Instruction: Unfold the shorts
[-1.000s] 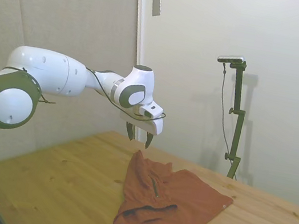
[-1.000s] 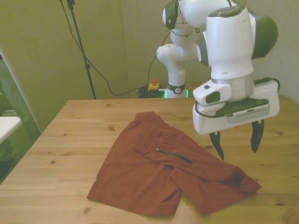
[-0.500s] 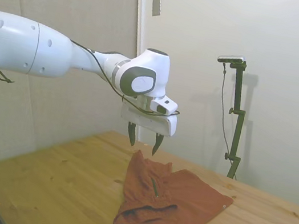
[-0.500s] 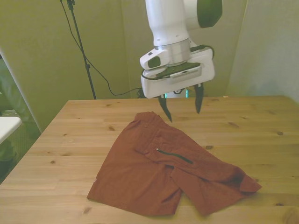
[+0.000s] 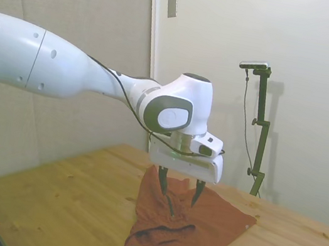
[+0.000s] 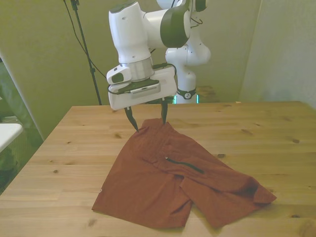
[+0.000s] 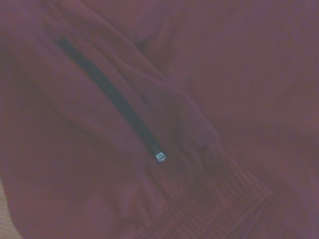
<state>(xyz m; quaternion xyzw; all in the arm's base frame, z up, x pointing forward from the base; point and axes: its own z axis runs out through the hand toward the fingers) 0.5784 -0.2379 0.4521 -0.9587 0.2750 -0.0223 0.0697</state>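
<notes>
The rust-red shorts (image 6: pixel 170 182) lie folded on the wooden table (image 6: pixel 74 148), with a thin dark zipper line (image 6: pixel 183 165) across the upper layer. In the side view the shorts (image 5: pixel 209 230) are bunched into a thick fold at the near end. My gripper (image 6: pixel 147 118) hangs open just above the far top corner of the shorts, its dark fingers pointing down on either side of that corner. From the side my gripper (image 5: pixel 177 195) sits low over the fabric. The wrist view is filled with red fabric (image 7: pixel 224 74) and the dark zipper (image 7: pixel 112 97).
The table's bare wood (image 6: pixel 276 128) stretches to the front view's right of the shorts and also along the left (image 6: pixel 64 163). A white ledge (image 6: pixel 7 133) shows at the far left edge of the front view.
My gripper has swung from the front view's right to above the shorts' far top corner. The shorts have not moved. The fingers stay open.
</notes>
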